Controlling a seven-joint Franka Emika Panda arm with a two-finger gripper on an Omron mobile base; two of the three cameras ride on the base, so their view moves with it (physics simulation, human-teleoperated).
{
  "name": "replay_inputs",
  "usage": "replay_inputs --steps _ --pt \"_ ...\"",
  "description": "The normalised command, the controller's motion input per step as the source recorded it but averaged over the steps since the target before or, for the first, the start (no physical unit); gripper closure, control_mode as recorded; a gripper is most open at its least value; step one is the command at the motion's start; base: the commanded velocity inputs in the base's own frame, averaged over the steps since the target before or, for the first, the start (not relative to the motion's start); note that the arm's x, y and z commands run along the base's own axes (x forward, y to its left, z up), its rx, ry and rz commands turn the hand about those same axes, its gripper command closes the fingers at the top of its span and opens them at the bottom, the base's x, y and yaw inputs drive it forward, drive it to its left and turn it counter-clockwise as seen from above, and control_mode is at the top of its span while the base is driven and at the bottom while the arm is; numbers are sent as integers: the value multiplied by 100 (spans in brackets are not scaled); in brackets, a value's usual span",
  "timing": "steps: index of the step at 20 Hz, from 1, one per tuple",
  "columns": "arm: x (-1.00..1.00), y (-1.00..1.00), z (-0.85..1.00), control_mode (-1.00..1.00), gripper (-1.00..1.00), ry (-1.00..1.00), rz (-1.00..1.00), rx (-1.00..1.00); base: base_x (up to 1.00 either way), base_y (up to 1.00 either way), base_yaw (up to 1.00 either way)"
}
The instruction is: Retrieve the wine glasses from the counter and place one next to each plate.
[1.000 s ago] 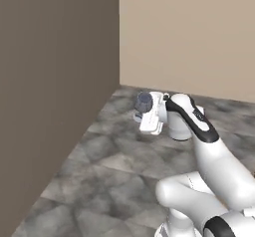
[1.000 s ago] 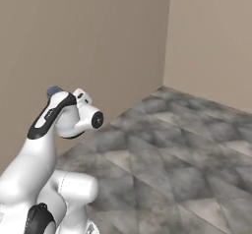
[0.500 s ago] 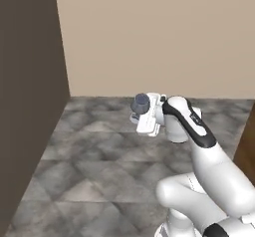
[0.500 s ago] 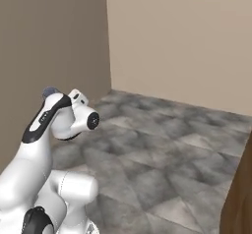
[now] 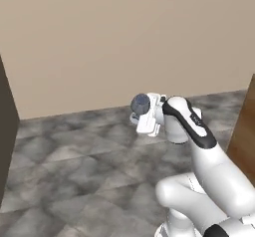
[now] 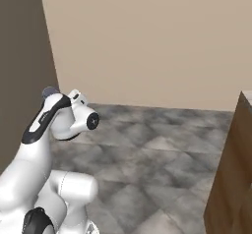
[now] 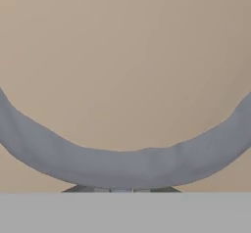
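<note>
At the end of the folded arm, high above the grey tiled floor (image 5: 74,171), the tool (image 5: 144,115) is clenching one of the wine glasses (image 5: 140,103), whose grey-blue rounded bowl is showing just beyond the white hand in the left base view and as a small dark cap (image 6: 49,91) over the wrist in the right base view. Seen along the tool, the glass (image 7: 127,166) is curving as a wide translucent grey band right in front of the camera, against a plain beige wall (image 7: 122,56). Judging by its look, this glass is behaving as a light, stiff, brittle and smooth thing: it is likely slipping easily under a loose grip and cracking under a hard knock or squeeze. The thin stem seems the sensible place to be holding it, since the narrowly closed jaws are suiting a slim part, though exactly where they are pinching cannot be told. A wooden cabinet side (image 6: 231,174) is standing to the right; any setting down is calling for a gentle, upright touch on the round foot.
</note>
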Motion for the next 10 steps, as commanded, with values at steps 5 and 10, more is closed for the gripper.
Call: replay_inputs --steps 5,10 --pt "0 0 0 100 100 0 0 0 100 58 -51" --pt "0 0 0 100 100 0 0 0 100 69 -53"
